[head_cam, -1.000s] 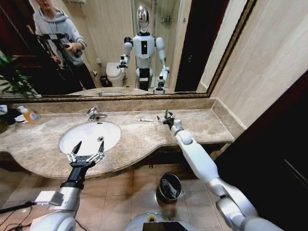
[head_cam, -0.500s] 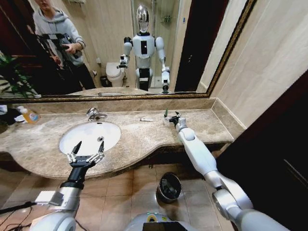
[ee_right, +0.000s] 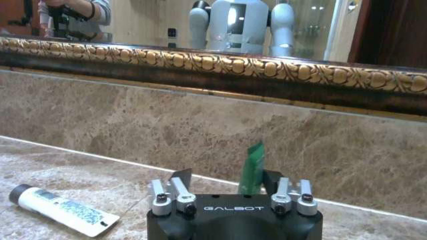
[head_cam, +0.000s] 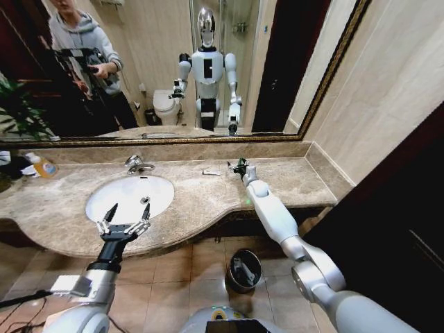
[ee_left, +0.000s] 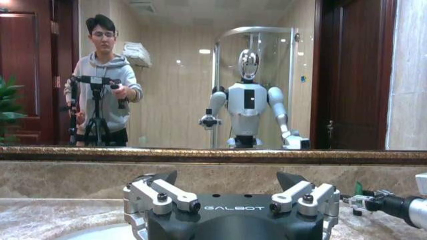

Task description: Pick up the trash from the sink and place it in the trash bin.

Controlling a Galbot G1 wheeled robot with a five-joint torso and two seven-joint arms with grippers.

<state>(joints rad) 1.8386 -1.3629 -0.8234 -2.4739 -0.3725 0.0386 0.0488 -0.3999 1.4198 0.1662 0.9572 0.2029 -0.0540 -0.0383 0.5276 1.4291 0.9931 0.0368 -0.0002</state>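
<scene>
The right gripper (head_cam: pixel 239 166) reaches out over the back edge of the countertop (head_cam: pixel 208 201), close to the backsplash under the mirror (head_cam: pixel 173 69), with its fingers still wide open and starting to close on a green tube (ee_right: pixel 251 168) that stands upright between them, its flat end pointing up. Just beside it on the marble, toward the sink (head_cam: pixel 130 198), lies a white tube (head_cam: pixel 211 172) with a dark cap, flat on its side and apart from the gripper. The left gripper (head_cam: pixel 123 222) hovers above the front rim of the sink, its fingers spread wide and empty. The trash bin (head_cam: pixel 244 270) stands on the tiled floor below the counter's front edge.
</scene>
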